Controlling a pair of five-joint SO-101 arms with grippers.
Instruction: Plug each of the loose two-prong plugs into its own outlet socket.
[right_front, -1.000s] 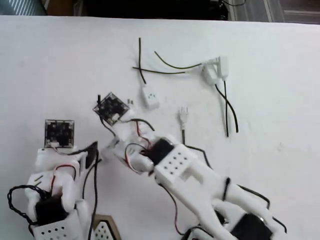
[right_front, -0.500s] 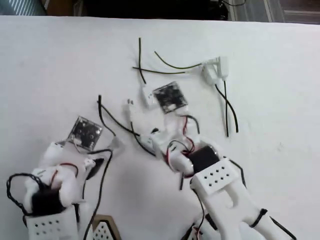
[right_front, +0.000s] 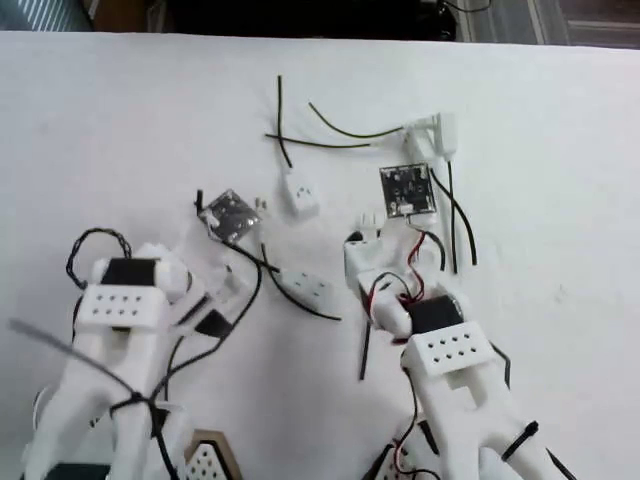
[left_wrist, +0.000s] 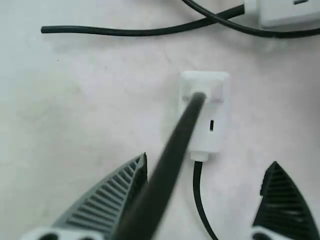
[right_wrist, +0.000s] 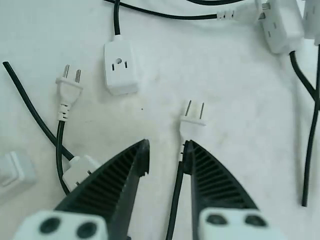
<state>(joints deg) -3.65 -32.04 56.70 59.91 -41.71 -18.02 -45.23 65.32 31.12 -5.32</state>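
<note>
Right gripper: the right gripper (right_wrist: 165, 150) hangs low over the white table (right_front: 120, 120), jaws parted a little and clasping nothing.
Nearest plug: a two-prong plug (right_wrist: 193, 121) lies just past the right gripper's tips, prongs pointing away. Its cord (right_wrist: 176, 192) runs back between the jaws, close against one of them.
Left gripper: the left gripper (left_wrist: 207, 162) has its jaws spread wide and is empty.
Socket ahead of it: a white outlet socket (left_wrist: 206, 117) lies flat just beyond the left gripper, in line with the gap. A blurred black cable (left_wrist: 170, 160) crosses in front of it.
Second plug: the second plug (right_wrist: 68, 89) lies loose beside the face-up socket (right_wrist: 120, 67), near it but apart.
Face-up socket: its slots are uncovered.
Far socket: the far socket (right_wrist: 280, 25) has a white plug (right_wrist: 242, 13) set against its end.
</note>
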